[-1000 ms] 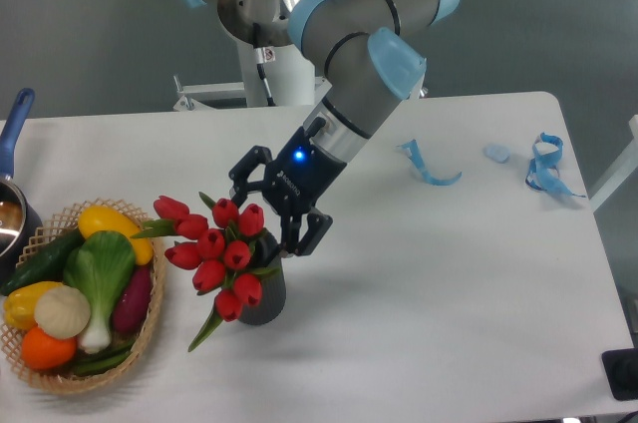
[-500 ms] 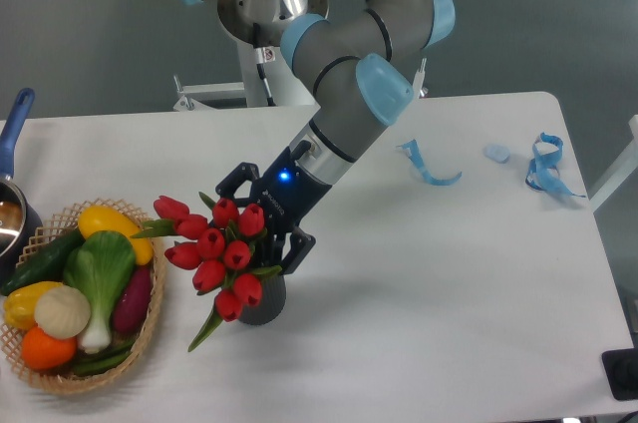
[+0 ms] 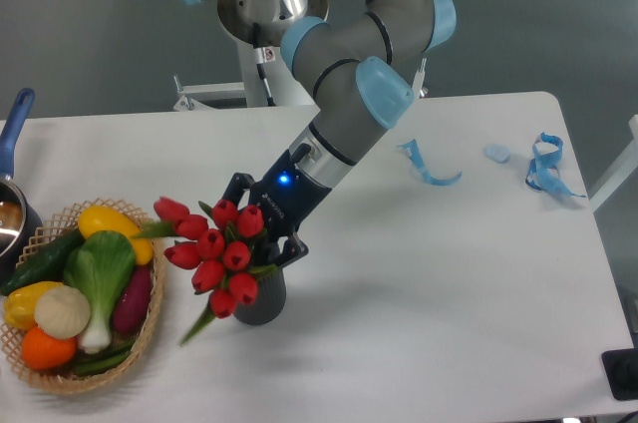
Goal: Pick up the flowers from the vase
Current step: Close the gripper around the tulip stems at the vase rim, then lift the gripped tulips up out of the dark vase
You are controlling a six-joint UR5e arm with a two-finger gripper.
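The flowers (image 3: 221,253), a bunch of red tulip buds with green leaves, stand in the small dark grey vase (image 3: 261,303) at the table's front left of centre. My gripper (image 3: 266,215) reaches down from the upper right into the back of the bunch. One finger shows behind the top buds and the other at the bunch's right side just above the vase rim. The fingers are closed in against the bunch. The stems and the fingertips are hidden behind the buds.
A wicker basket (image 3: 150,328) of colourful vegetables sits just left of the vase, touching the leaves. A pot with a blue handle (image 3: 12,134) is at the left edge. Blue straps (image 3: 429,169) (image 3: 546,164) lie at the back right.
The gripper came down and left onto the bunch and its fingers drew together around it. The flowers shifted slightly; the lowest leaf swung up and is blurred.
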